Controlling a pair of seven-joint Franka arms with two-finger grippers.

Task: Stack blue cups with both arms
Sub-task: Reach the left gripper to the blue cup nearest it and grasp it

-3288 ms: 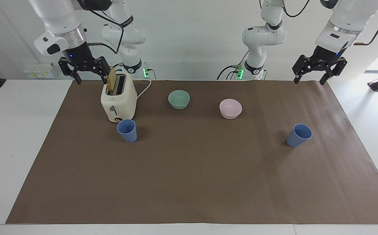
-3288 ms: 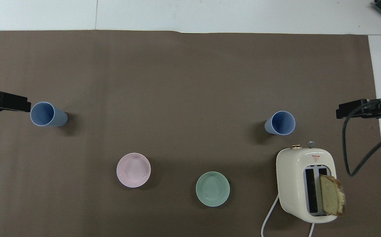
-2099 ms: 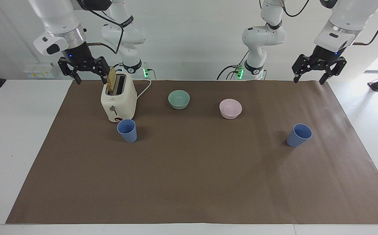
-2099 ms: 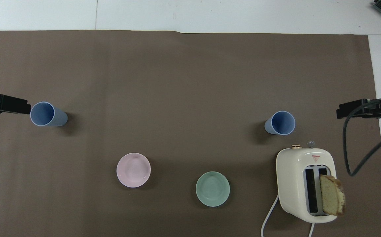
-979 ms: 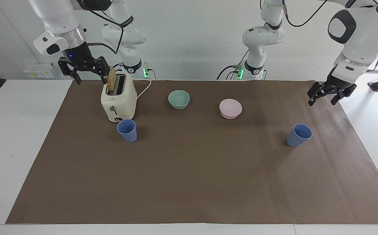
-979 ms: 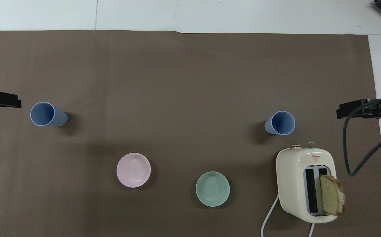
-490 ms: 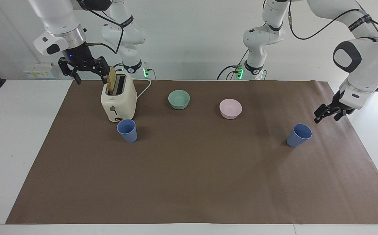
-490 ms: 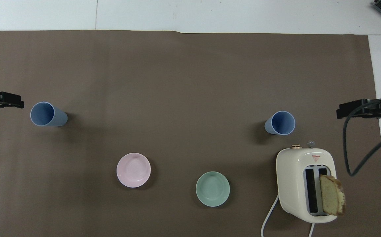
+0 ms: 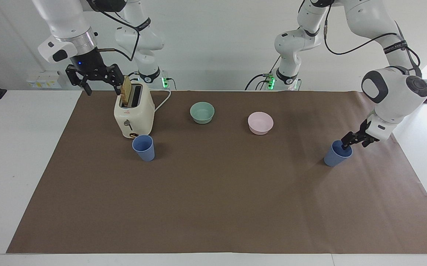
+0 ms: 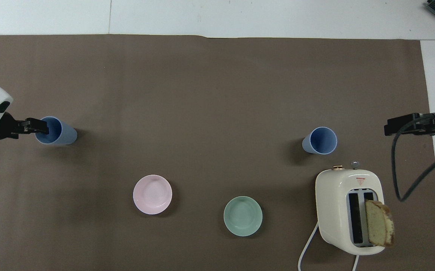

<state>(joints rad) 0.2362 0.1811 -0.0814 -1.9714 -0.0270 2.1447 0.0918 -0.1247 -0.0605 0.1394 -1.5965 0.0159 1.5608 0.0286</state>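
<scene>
Two blue cups stand upright on the brown mat. One blue cup (image 9: 333, 159) (image 10: 61, 132) is at the left arm's end of the table. My left gripper (image 9: 354, 143) (image 10: 38, 127) is low at its rim and open, with one finger inside the mouth and the other outside the wall toward the mat's edge. The other blue cup (image 9: 144, 148) (image 10: 319, 140) stands beside the toaster, farther from the robots than it. My right gripper (image 9: 102, 88) (image 10: 405, 126) hangs open and empty, high over the mat's edge beside the toaster's top, and waits.
A cream toaster (image 9: 134, 116) (image 10: 347, 195) holds a bread slice (image 9: 126, 90) (image 10: 379, 224) in one slot, its cord trailing toward the robots. A green bowl (image 9: 202, 112) (image 10: 243, 216) and a pink bowl (image 9: 260, 122) (image 10: 152, 194) sit between the cups, nearer to the robots.
My left arm has swung down from high over the mat's corner to the cup at its end, and one finger now dips into the cup's mouth. The right arm has not moved.
</scene>
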